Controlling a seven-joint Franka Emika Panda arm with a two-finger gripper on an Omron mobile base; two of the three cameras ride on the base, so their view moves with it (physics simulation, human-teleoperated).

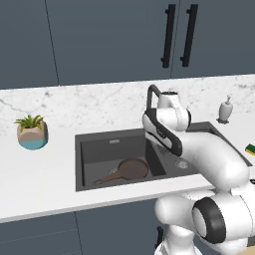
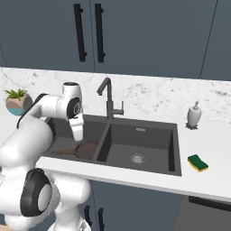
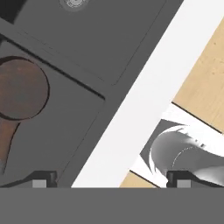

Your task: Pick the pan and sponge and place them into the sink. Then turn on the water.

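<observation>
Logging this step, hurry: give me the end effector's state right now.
End effector: open, holding nothing; the pan lies free in the sink below it.

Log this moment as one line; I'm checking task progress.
pan: in left basin of sink | sponge: on counter right of sink | gripper: open, empty | water: off

Nothing readable is showing anywhere: no lettering, labels, brand marks or numbers are appearing on the cabinets, the sink [image 2: 177,149], the soap dispenser [image 2: 194,115], the sponge [image 2: 198,163] or the pan [image 1: 132,169].
</observation>
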